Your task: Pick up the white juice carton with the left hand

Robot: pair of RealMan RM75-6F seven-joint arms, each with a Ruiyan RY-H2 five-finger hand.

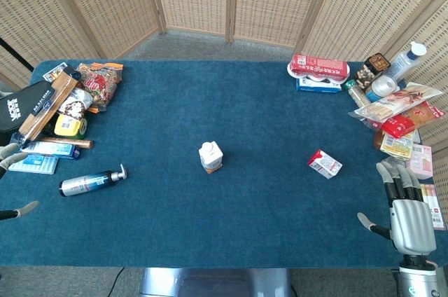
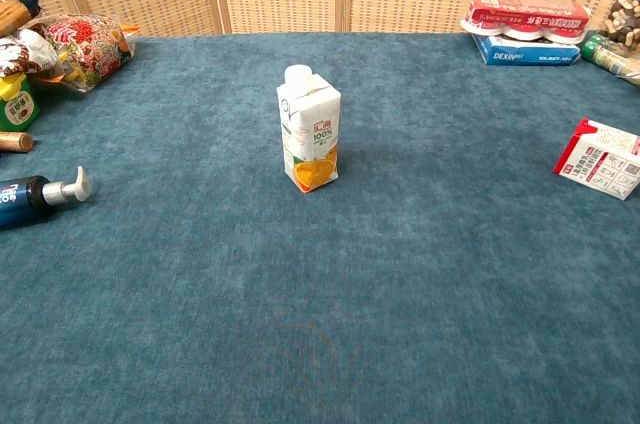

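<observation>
The white juice carton [image 1: 210,157] [image 2: 309,134] stands upright near the middle of the blue table [image 1: 231,234], with an orange picture at its base and a white cap on top. Only fingertips of my left hand [image 1: 8,161] show in the head view, at the far left edge, spread apart with nothing between them and far from the carton. My right hand [image 1: 407,209] hovers over the table's front right corner, its fingers stretched out and holding nothing. Neither hand appears in the chest view.
A red and white carton [image 1: 325,164] [image 2: 603,159] lies to the right of the juice carton. A dark pump bottle [image 1: 91,182] [image 2: 35,194] lies at front left. Snack packs [image 1: 98,83] crowd the left edge; a red package [image 1: 319,66] and bottles sit back right.
</observation>
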